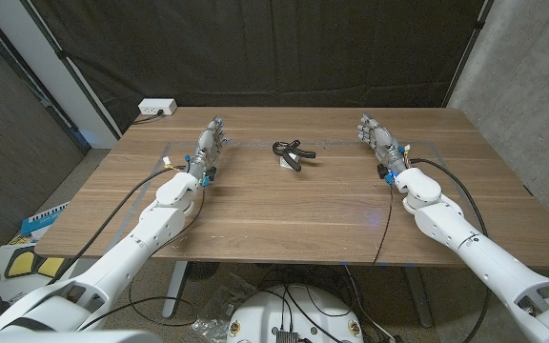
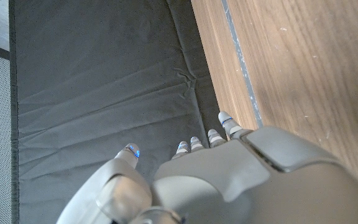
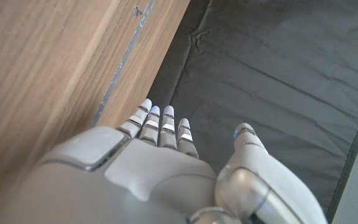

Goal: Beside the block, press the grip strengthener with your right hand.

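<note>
My right hand (image 1: 376,136) hung open at three o'clock; the grip strengthener (image 1: 291,152), springy and stiff I judged, wanted squeezing across both handles.

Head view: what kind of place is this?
Probably a robot lab or test cell: a wooden table backed by a black curtain, a power strip at its far corner, cables on the floor, and only a grip strengthener staged between the hands.

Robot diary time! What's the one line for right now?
right hand: open, apart from grip strengthener | left hand: open, holds nothing | small white block: beside strengthener | step: press not yet begun
</note>
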